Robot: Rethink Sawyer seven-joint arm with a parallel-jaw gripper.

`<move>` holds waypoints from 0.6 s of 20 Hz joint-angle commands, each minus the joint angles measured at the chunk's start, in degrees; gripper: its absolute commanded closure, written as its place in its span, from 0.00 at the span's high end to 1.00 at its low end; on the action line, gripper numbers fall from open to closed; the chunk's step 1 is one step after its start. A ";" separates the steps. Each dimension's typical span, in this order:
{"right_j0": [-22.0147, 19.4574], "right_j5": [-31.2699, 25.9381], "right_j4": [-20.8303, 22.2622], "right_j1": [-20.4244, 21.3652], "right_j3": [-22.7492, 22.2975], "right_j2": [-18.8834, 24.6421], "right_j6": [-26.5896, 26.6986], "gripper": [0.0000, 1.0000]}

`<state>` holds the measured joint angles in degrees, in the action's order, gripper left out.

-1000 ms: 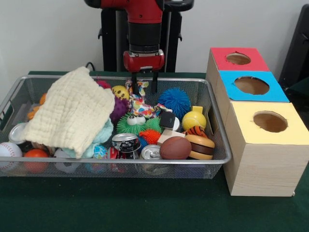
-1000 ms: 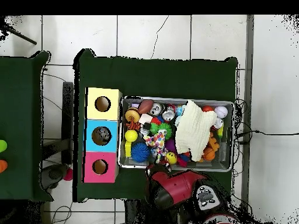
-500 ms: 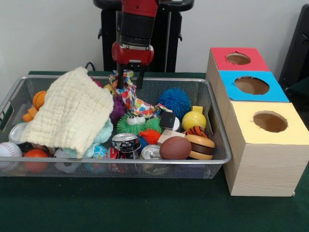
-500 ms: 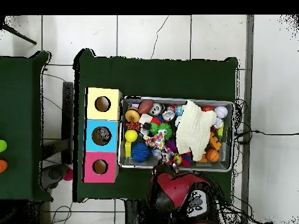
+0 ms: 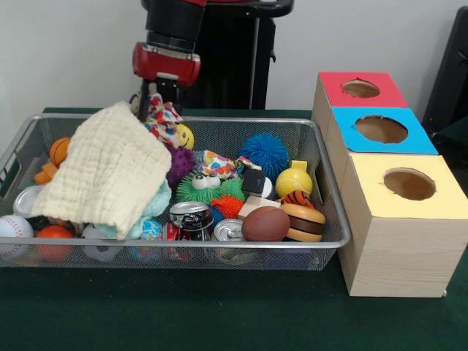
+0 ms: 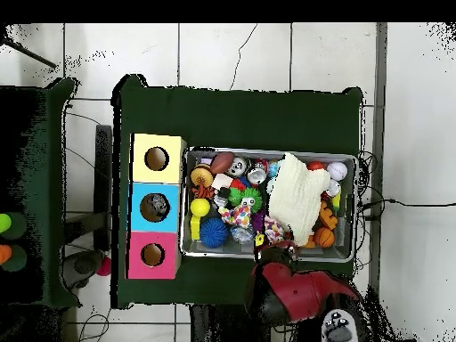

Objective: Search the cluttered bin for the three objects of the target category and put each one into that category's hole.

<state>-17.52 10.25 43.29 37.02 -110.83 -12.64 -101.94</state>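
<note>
My gripper (image 5: 158, 101) hangs over the far left part of the wire bin (image 5: 183, 245), shut on a multicoloured patterned cloth toy (image 5: 164, 118). The toy dangles just beside the cream knitted cloth (image 5: 102, 168) and above a yellow smiley ball (image 5: 184, 136). Another patterned piece (image 5: 217, 163) lies lower in the bin by the green spiky toy with eyes (image 5: 205, 186). In the overhead view the gripper (image 6: 271, 244) is at the bin's lower edge with the toy (image 6: 275, 231) under it. The wooden box has a red hole (image 5: 360, 88), a blue hole (image 5: 381, 129) and a yellow hole (image 5: 409, 183).
The bin also holds a blue spiky ball (image 5: 263, 153), a yellow ball (image 5: 294, 180), a brown football (image 5: 265, 223), a burger toy (image 5: 303, 221), cans (image 5: 191, 216), a baseball (image 5: 13, 228) and orange balls. The box (image 6: 155, 207) stands beside the bin (image 6: 267, 151).
The gripper has risen and swung left in the front view, pulling the patterned cloth toy up out of the pile and over toward the cream cloth.
</note>
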 commanded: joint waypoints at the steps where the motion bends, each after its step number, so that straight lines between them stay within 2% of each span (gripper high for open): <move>1: -4.57 -6.45 0.55 5.36 2.91 9.02 -3.60 1.00; 4: -5.50 -5.57 0.83 6.36 2.41 10.46 -3.87 1.00; 5: -6.51 -4.23 0.69 6.58 1.87 11.48 -4.77 0.00; 8: -6.99 -1.98 1.08 7.40 1.62 12.35 -5.74 0.00; 12: -8.23 -4.90 1.47 8.60 1.23 14.60 -3.94 0.00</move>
<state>-24.32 9.77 43.34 43.90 -110.90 -6.54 -101.94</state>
